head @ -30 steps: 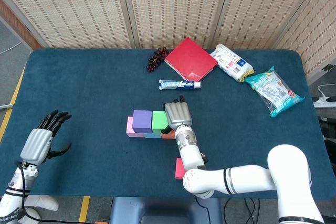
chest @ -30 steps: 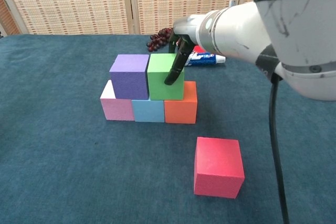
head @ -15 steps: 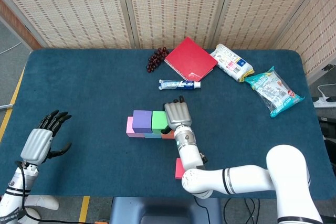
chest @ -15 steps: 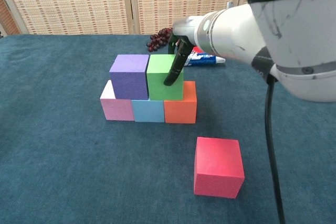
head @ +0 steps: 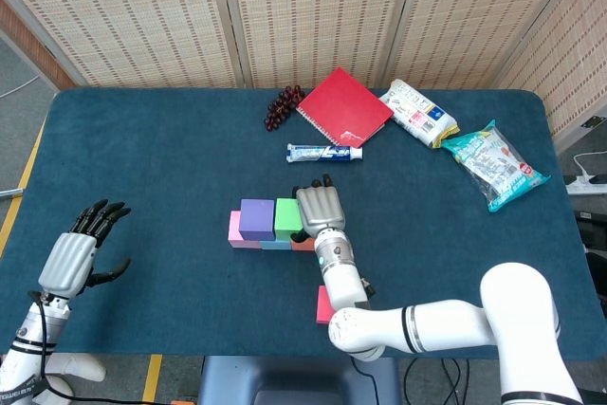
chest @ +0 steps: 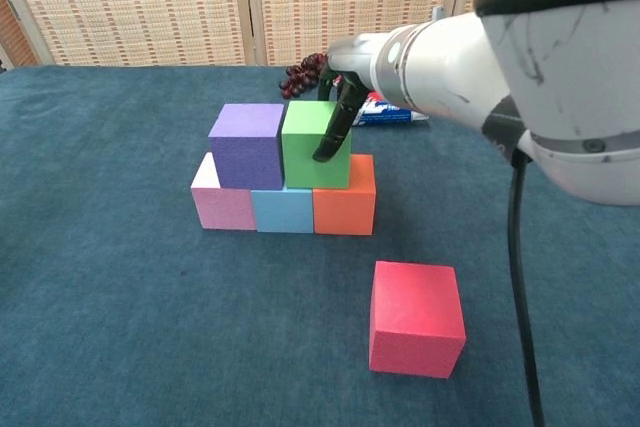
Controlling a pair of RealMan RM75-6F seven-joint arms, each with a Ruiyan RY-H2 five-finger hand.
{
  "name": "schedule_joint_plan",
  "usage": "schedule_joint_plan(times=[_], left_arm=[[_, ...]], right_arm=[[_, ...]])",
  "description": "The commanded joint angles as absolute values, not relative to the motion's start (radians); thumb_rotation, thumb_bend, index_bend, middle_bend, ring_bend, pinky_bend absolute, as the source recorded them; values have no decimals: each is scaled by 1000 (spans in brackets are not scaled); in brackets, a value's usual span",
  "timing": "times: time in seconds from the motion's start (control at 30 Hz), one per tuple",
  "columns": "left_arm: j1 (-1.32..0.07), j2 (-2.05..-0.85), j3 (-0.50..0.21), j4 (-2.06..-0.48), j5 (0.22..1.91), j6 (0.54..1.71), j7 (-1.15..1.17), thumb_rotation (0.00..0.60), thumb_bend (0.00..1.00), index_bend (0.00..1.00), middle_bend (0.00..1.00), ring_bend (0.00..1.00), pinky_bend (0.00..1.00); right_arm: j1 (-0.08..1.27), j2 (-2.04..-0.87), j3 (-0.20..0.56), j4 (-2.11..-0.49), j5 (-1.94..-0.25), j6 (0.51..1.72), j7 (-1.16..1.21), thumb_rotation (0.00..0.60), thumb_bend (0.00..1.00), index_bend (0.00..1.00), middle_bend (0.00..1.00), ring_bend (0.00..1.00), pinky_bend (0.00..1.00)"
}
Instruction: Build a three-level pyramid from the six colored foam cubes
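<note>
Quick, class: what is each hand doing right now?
Left hand: open, holding nothing.
Right hand: gripping the green cube.

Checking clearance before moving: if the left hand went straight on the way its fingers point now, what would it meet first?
The left hand points up-right over bare table; the way looks free nearby. The grapes lie roughly on that line, though depth is unclear.

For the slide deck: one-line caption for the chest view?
Right hand on the green cube in the pyramid's second level beside purple; red cube waits on the table.
</note>
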State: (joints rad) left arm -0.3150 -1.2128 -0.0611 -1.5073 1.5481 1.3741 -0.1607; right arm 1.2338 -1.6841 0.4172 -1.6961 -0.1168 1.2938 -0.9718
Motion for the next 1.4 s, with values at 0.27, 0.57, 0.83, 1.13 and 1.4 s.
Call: schedule_joint_plan(times=[0.27, 0.57, 0.83, 1.13, 1.4], left_arm=[[-317, -1212, -64, -1512, 1548, 1374, -155, 600, 283, 138, 87, 0, 114], [-316, -1211, -64, -1514, 1548, 1375, -153, 600, 283, 131, 82, 0, 112], [-315, -1209, -62, -1518, 1547, 1373, -154, 600, 282, 124, 75, 0, 110], [-315, -1208, -61, -1516, 1548, 1373, -159, 600, 282, 122, 75, 0, 110], [-312, -1210, -59, -1510, 1547, 1372, -168, 600, 283, 121, 75, 0, 110]], right_arm=[[1226, -1680, 415, -1703, -123, 1287, -972, 600, 269, 331, 458, 239, 63], [1221, -1674, 415, -1715, -132, 1291, -969, 600, 269, 427, 458, 246, 62], [1221, -1679, 414, -1717, -137, 1291, -968, 600, 269, 429, 458, 246, 61], [1221, -1685, 412, -1714, -144, 1292, -967, 600, 269, 429, 458, 246, 60], [1222, -1694, 412, -1705, -148, 1292, -967, 600, 269, 423, 458, 246, 48]])
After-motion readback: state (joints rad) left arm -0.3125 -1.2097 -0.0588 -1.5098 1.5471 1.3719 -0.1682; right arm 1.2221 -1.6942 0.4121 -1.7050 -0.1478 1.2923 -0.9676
